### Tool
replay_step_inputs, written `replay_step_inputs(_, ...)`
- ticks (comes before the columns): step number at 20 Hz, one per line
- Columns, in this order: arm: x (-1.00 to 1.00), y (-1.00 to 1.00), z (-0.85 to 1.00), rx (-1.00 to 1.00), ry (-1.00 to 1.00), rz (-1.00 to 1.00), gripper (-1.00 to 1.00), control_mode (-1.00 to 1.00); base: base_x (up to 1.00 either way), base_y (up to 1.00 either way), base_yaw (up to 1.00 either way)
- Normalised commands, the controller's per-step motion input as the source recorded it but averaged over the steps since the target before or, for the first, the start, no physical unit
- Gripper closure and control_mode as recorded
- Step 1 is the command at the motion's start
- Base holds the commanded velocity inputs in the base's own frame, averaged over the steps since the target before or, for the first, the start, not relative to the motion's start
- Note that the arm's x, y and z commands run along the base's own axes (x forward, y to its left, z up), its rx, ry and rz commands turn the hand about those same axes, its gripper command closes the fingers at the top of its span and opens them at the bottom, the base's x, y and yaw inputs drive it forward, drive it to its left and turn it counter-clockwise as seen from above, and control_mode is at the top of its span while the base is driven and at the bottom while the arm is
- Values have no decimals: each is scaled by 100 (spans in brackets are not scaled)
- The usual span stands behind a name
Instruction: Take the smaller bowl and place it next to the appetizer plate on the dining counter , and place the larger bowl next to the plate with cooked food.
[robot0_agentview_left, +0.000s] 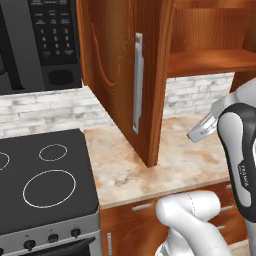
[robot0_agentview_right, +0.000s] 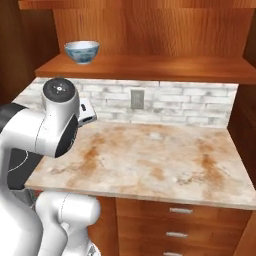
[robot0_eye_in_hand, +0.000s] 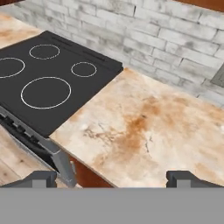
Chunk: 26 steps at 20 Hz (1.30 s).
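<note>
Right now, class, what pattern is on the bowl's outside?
Blue-and-white pattern on the smaller bowl, best in the right base view.

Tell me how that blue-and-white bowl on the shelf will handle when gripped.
The smaller bowl looks glazed, so probably rigid, breakable and somewhat slippery. It stands upright on a narrow foot with flaring walls, so a nudge near its rim might tip it.

We see a beige marbled counter (robot0_agentview_right: 150, 155) as our landmark. Behind it stands a white brick wall (robot0_agentview_right: 185, 102) with an outlet (robot0_agentview_right: 136, 98); above it, a wooden shelf (robot0_agentview_right: 150, 66); beside it, a black stove (robot0_agentview_left: 42, 175); below it, brown drawers (robot0_agentview_right: 175, 225).
</note>
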Motion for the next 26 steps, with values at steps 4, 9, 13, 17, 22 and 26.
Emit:
replay_step_inputs(4,0,0,0,0,0,0,-100,100,59,-5,17)
replay_step_inputs(9,0,0,0,0,0,0,-100,100,50,7,13)
replay_step_inputs(13,0,0,0,0,0,0,-100,100,48,-8,24)
replay_step_inputs(17,0,0,0,0,0,0,-100,100,57,-2,23)
replay_step_inputs(22,3,0,-2,0,1,0,-100,-100,20,0,6)
replay_step_inputs(26,-28,-7,36,0,-14,-3,-100,-100,0,0,0)
